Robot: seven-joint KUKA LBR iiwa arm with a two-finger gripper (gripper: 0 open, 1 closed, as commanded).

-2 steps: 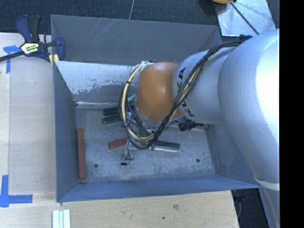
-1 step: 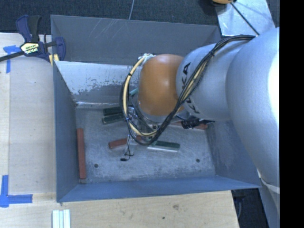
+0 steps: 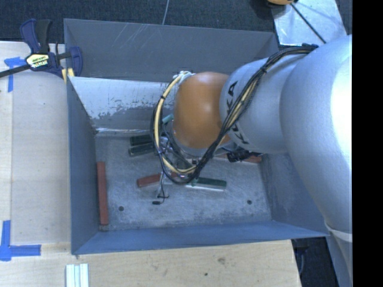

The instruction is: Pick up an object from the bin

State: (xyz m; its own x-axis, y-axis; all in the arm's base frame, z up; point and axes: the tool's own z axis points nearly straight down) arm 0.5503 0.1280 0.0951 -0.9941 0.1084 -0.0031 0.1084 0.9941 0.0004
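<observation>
The dark body of my gripper (image 3: 173, 158) shows low in the middle of the bin, under the arm's wrist. Just left of it lies a dark green block (image 3: 142, 144) near the back wall. A small reddish-brown block (image 3: 148, 180) lies on the floor to its lower left. A slim green and white pen-like thing (image 3: 207, 184) lies flat right below it. A small black scrap (image 3: 158, 200) lies a little nearer the front.
A long reddish-brown stick (image 3: 102, 194) lies along the left wall. A reddish piece (image 3: 249, 158) pokes out from under the arm at the right. The arm, with its orange cover and cables, hides the bin's right side.
</observation>
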